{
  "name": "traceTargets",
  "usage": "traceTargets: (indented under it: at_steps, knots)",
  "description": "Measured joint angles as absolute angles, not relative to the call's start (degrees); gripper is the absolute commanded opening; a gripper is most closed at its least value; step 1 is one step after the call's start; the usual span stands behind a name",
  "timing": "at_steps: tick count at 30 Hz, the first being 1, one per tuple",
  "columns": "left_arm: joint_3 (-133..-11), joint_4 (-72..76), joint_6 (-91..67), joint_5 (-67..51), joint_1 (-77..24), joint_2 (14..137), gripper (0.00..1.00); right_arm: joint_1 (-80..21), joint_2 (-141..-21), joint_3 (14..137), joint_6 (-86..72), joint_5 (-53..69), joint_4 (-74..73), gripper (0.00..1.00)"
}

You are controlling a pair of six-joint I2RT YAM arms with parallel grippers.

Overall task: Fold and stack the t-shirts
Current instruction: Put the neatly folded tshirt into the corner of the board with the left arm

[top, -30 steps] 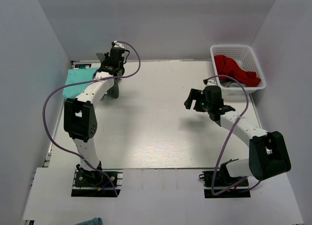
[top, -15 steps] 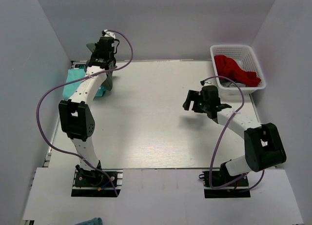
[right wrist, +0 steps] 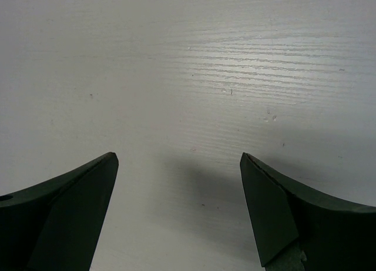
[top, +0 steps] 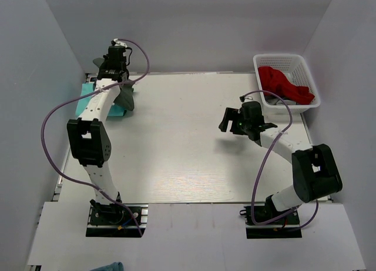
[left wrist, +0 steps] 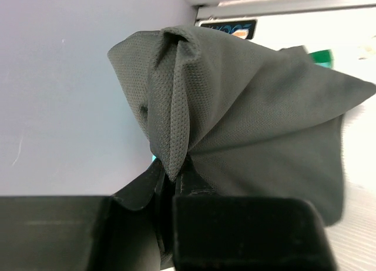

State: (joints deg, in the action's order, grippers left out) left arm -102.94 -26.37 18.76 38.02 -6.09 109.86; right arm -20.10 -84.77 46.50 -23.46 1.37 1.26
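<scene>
Drifting leftward since before, the left end effector (top: 113, 60), clamped on the bunched charcoal t-shirt (left wrist: 247, 106), is carrying it over the turquoise t-shirt (top: 87, 94) at the worktop's (top: 188, 153) far-left corner. The right end effector (right wrist: 179, 183) is idling, jaws apart. Stacking seems underway; next comes lowering it squarely.

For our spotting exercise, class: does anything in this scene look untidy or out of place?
The dark charcoal grey t-shirt hangs bunched from the left gripper near the mint-turquoise t-shirt, and a red cloth lies crumpled in the white mesh basket.
</scene>
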Motion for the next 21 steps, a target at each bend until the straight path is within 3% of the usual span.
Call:
traceTargets:
  at_steps: [18,21]
  knots:
    - [-106.4,-22.0,24.2,37.5,2.2,124.3,0.0,-20.0,-91.5,50.4,-22.0,4.3,-1.3,0.9]
    - [-109.1,-22.2,24.2,39.4,3.7,127.2,0.59,-20.0,-91.7,50.8,-22.0,4.6,-1.8,0.9]
